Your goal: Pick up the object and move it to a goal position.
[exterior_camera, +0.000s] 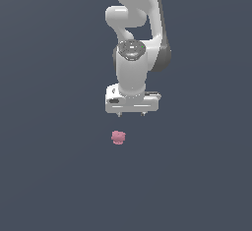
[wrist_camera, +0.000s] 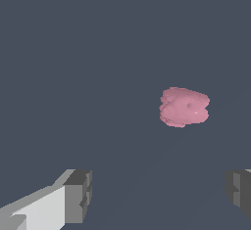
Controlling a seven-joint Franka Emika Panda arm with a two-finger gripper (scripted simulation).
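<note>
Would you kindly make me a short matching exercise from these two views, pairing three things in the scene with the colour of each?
Things:
1. object
2. gripper housing
3. ground

Colours:
A. dark blue-grey
B. pink
C. white

Pairs: 1-B, 2-C, 3-A

In the wrist view the object lies apart from both fingertips, jaws spread wide.

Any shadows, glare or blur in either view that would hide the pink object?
Exterior view: flat, even lighting, no cast shadow under the pink object, which is small and coarse in detail; soft shading on the arm. Wrist view: sharp, no glare, the object's folds readable; the gripper fingertips are cropped at the frame edge.
</note>
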